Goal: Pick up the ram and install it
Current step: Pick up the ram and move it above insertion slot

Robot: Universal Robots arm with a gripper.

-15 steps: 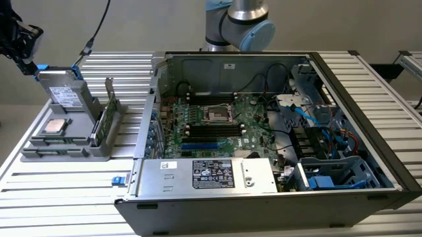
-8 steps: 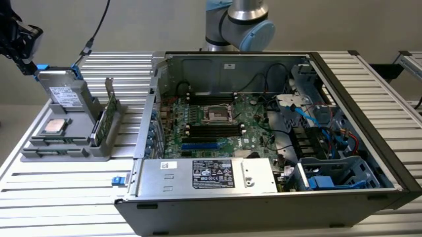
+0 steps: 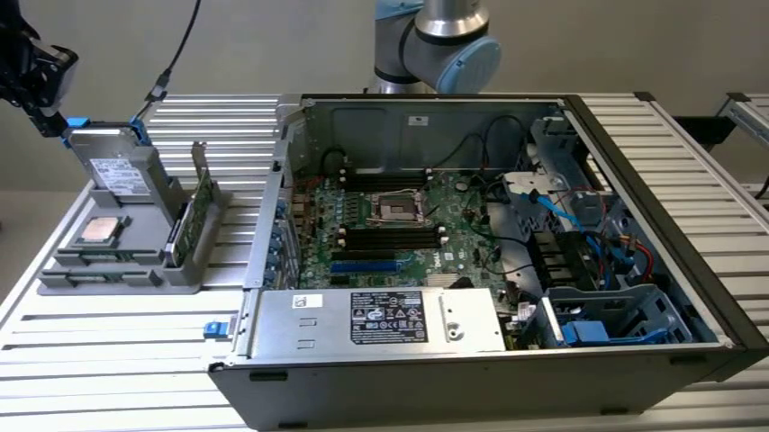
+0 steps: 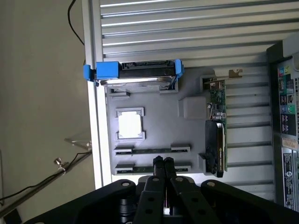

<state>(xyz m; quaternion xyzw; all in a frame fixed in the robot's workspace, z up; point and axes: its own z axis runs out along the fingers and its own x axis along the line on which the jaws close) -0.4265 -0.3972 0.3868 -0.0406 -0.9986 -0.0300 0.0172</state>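
Observation:
Two ram sticks stand on edge in the slots of a grey parts tray (image 4: 154,112). One ram stick (image 4: 152,150) shows as a thin green strip. The other ram stick (image 4: 140,166) is partly hidden behind my fingertips. My gripper (image 4: 163,162) hovers above this second stick, its black fingers pressed together with nothing between them. In the exterior view the gripper (image 3: 46,115) hangs high over the tray at the exterior view's left, and the sticks (image 3: 103,263) lie along the tray's near edge. The motherboard's dark memory slots (image 3: 384,238) sit inside the open case.
The tray also holds a grey drive with blue clips (image 4: 135,74), a square silver processor (image 4: 129,124) and an upright expansion card (image 4: 218,121). The open computer case (image 3: 481,378) fills the middle of the slatted table (image 3: 108,360). A black cable (image 3: 180,54) hangs near the gripper.

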